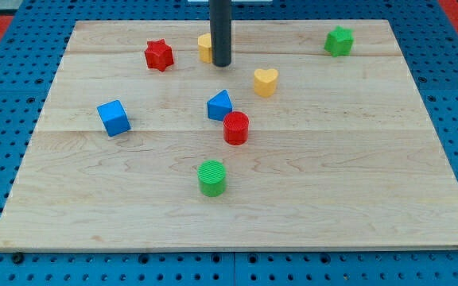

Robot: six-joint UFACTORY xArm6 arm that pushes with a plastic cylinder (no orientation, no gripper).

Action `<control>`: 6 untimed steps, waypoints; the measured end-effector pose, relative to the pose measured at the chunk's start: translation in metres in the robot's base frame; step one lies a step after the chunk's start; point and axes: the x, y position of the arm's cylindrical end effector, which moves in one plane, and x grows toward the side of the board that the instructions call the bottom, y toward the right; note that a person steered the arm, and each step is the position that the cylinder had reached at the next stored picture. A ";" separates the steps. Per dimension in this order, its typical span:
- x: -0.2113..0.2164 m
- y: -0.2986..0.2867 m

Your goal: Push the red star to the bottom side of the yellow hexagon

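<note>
Since the board is read from the view's bottom upward, entries run so: green cylinder [211, 177]; red cylinder [235, 128] touching blue prism [219, 105]; blue cube [114, 117] at left; yellow heart [265, 82]. Far row: red star [159, 55], then yellow hexagon [205, 47], half hidden behind my rod. My tip [222, 64], a bare rod holding nothing, stands just right of the hexagon. The star lies left of my tip, beyond the hexagon, slightly lower in view than it. Green star [339, 40] far right.

The red star [158, 55] lies flat on the far part of the board, left of centre. Near it to the right lies the yellow hexagon [204, 48], mostly hidden behind the dark rod, only its left edge showing.
</note>
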 end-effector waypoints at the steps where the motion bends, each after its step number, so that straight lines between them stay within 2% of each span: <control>1: 0.007 -0.065; 2: 0.016 -0.131; 3: -0.019 -0.179; 4: -0.047 -0.161; 6: -0.034 -0.062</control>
